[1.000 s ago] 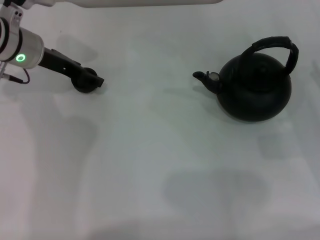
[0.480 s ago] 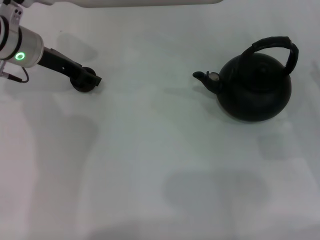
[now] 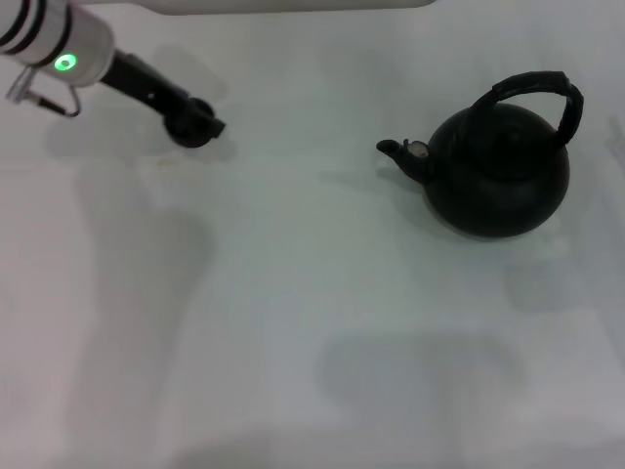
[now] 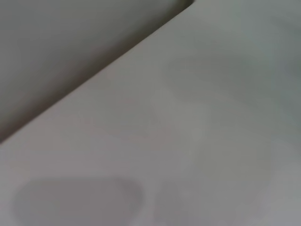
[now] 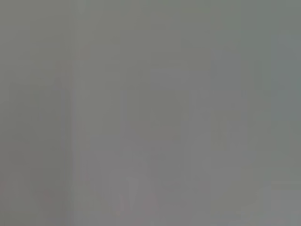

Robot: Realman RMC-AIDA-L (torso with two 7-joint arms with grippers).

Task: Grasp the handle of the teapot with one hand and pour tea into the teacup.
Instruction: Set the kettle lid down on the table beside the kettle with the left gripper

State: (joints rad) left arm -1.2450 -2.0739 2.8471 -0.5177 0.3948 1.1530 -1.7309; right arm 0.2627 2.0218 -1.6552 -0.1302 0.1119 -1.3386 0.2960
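Note:
The matte black teapot [image 3: 500,174] stands on the white table at the right, its short spout [image 3: 395,149] pointing left. Its black arched handle [image 3: 535,84] loops over the top, and nothing holds it. My left gripper [image 3: 206,127] reaches in from the upper left and is shut on the small round black teacup [image 3: 184,125], far left of the teapot. No tea shows. My right gripper is out of view. Both wrist views show only bare surface.
The white table [image 3: 293,313] spreads out between the cup and the teapot and toward the front. In the left wrist view the table's edge [image 4: 99,75] runs diagonally against a dark background.
My left gripper has moved away and to the right, toward the table's far side, and the teacup has gone with it. The teapot has not moved.

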